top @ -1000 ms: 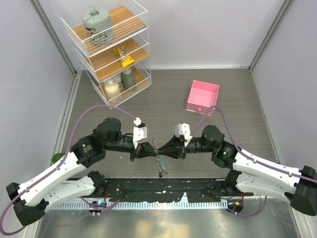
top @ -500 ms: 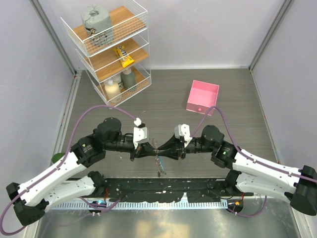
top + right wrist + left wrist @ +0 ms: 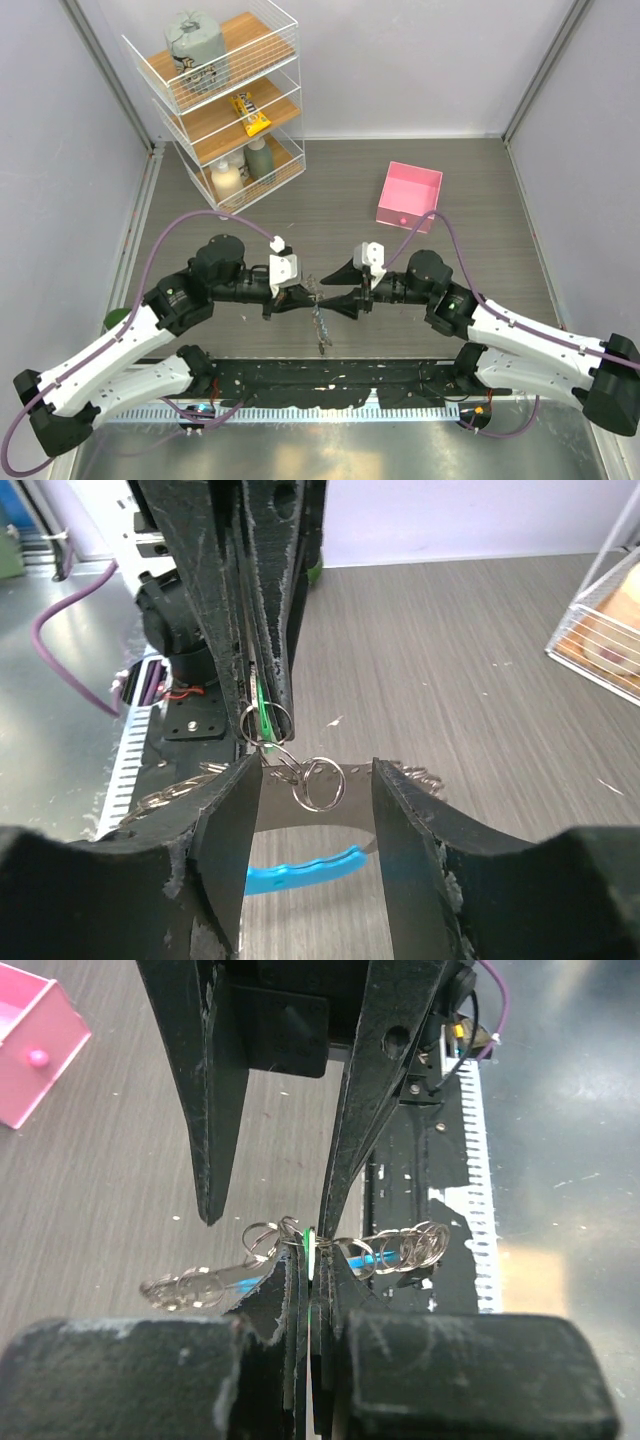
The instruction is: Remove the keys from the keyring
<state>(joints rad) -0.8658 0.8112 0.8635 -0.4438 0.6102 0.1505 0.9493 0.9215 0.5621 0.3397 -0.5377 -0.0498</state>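
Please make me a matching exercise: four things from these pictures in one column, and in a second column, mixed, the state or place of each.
1 left gripper
2 right gripper
3 pink box
4 wire shelf

a back left corner
b open
c shut on the green key
d back right

Pairs: 1-c; 2-b; 3-d; 4-a

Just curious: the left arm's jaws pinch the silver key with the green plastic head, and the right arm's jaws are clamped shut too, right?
No: the right arm's jaws stand open, silvery keyring loops between them, as the right wrist view shows. The left jaws do pinch the green-headed silver key.
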